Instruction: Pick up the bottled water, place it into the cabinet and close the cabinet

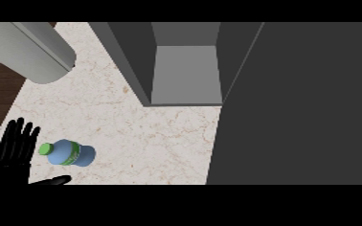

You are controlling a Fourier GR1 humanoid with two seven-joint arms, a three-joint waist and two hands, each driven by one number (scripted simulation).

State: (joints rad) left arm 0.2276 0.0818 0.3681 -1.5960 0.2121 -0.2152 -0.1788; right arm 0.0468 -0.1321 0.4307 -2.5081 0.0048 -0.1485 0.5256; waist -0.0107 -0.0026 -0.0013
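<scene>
The bottled water [71,153], blue with a green cap pointing left, lies on the marble counter [148,139] near its front left corner. My left hand [14,153] is open at the view's left edge. Its fingers point up just left of the cap, and its thumb [53,180] reaches out below the bottle. No part of the hand curls round the bottle. The grey cabinet [185,72] stands open at the back centre, with a bare inner floor. Its dark door [290,105] is swung out and fills the right side. My right hand does not show.
A thick grey cylinder [35,52] slants across the upper left corner above the counter. Dark wood floor [8,86] shows beyond the counter's left edge. Bare counter lies between the bottle and the cabinet's front edge.
</scene>
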